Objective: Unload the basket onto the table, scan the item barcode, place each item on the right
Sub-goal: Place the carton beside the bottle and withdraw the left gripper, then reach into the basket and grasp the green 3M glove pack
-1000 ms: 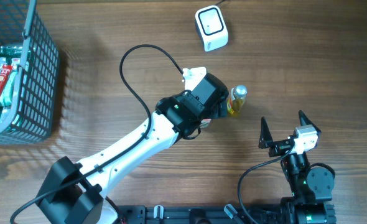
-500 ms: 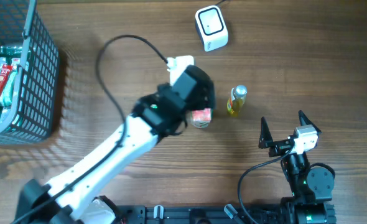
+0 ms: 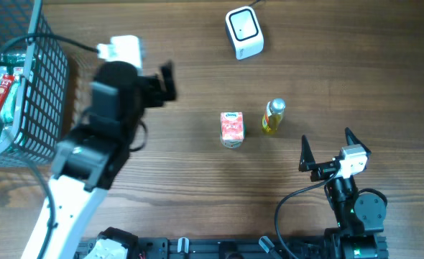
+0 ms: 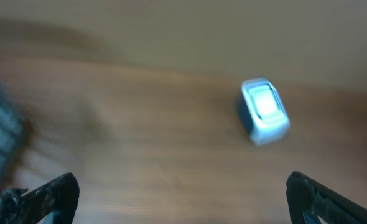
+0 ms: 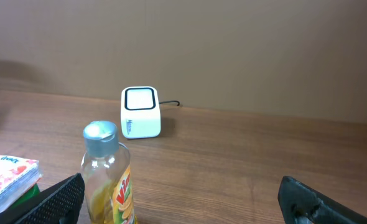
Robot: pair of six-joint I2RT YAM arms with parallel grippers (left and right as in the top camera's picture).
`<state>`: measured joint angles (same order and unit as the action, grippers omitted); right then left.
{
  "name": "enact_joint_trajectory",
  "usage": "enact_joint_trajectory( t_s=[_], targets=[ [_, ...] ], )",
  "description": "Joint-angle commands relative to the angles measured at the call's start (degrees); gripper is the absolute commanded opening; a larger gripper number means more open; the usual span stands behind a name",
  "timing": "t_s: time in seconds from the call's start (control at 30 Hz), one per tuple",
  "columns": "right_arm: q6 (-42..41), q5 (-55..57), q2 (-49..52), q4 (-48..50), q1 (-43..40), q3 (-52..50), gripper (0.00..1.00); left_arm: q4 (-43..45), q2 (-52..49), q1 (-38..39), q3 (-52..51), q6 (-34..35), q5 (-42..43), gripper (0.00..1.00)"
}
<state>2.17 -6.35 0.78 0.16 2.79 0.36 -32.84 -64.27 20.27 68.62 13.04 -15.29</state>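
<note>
Left tool (image 4: 182,184) and right tool (image 3: 327,147) both stand wide open, holding nothing, clear of carton (image 3: 231,129) and bottle (image 3: 272,117) on the worktop (image 3: 197,183).

Right wrist view: right gripper (image 5: 182,202) has its jaws spread wide, dark fingers (image 5: 56,198) at the lower corners, nothing between them. A clear bottle (image 5: 109,174) stands upright on the wooden table (image 5: 252,162), with a silver cap, yellow contents and a yellow label. A pink-and-white packet (image 5: 8,180) lies just to its left. The white scanner (image 5: 140,112) sits farther back, cable (image 5: 170,104) trailing behind it. Plain brown wall (image 5: 233,50) behind.
</note>
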Motion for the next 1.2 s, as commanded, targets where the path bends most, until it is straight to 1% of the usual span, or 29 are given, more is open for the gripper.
enact_joint_trajectory(
  t_s=[0.0,0.07,0.13,0.27,0.37,0.47,0.53,0.6,0.7,0.77,0.8,0.83,0.9,0.97,1.0,1.07,1.1,1.17],
  targets=[
    [-0.8,0.6,-0.5,0.2,-0.5,-0.1,1.00,4.2,3.0,-7.3,0.1,-8.7,-8.9,1.00],
    [-0.8,0.6,-0.5,0.2,-0.5,-0.1,1.00,8.1,3.5,-12.4,0.1,-12.0,-11.2,1.00],
    [-0.8,0.5,-0.5,0.2,-0.5,-0.1,1.00,13.2,3.5,-18.5,0.1,-16.5,-11.2,1.00],
    [-0.8,0.5,-0.5,0.2,-0.5,-0.1,1.00,18.5,3.1,-29.4,0.1,-18.2,-10.9,1.00],
    [-0.8,0.5,-0.5,0.2,-0.5,-0.1,1.00,22.1,0.8,-40.0,0.1,-23.8,-7.0,1.00],
    [-0.8,0.5,-0.5,0.2,-0.5,-0.1,1.00,23.1,-3.4,-49.2,0.8,-26.3,-0.4,1.00],
    [-0.8,0.6,-0.5,0.2,-0.5,-0.1,1.00,22.4,-6.2,-52.8,1.0,-26.3,3.5,1.00],
    [-0.8,0.6,-0.5,0.2,-0.5,-0.1,1.00,21.1,-11.1,-56.9,1.0,-26.4,7.7,1.00],
    [-0.8,0.5,-0.5,0.2,-0.5,-0.1,1.00,20.8,-17.1,-60.7,1.2,-27.1,9.7,1.00],
    [-0.8,0.5,-0.5,0.2,-0.5,-0.1,1.00,20.6,-21.1,-62.9,1.9,-27.8,15.1,1.00],
    [-0.8,0.6,-0.5,0.2,-0.5,-0.1,1.00,20.1,-23.1,-63.9,2.7,-27.8,19.1,1.00],
    [-0.8,0.6,-0.5,0.2,-0.5,-0.1,1.00,18.9,-26.0,-65.0,4.6,-27.7,23.4,1.00],
    [-0.8,0.6,-0.5,0.2,-0.5,-0.1,1.00,14.0,-31.5,-65.8,10.8,-26.1,24.7,1.00],
    [-0.8,0.6,-0.5,0.2,-0.5,-0.1,1.00,4.7,-37.8,-65.7,21.9,-26.3,24.9,1.00],
    [-0.8,0.6,-0.5,0.2,-0.5,-0.1,1.00,-1.4,-41.5,-65.4,29.6,-26.3,25.6,1.00],
    [-0.8,0.6,-0.5,0.2,-0.5,-0.1,1.00,-10.8,-47.1,-64.8,41.6,-26.4,25.7,1.00],
    [-0.8,0.6,-0.5,0.2,-0.5,-0.1,1.00,-15.9,-50.0,-64.2,47.3,-27.8,25.7,1.00],
    [-0.8,0.6,-0.5,0.2,-0.5,-0.1,1.00,-21.0,-53.7,-63.0,52.6,-31.5,24.3,1.00]
  ],
)
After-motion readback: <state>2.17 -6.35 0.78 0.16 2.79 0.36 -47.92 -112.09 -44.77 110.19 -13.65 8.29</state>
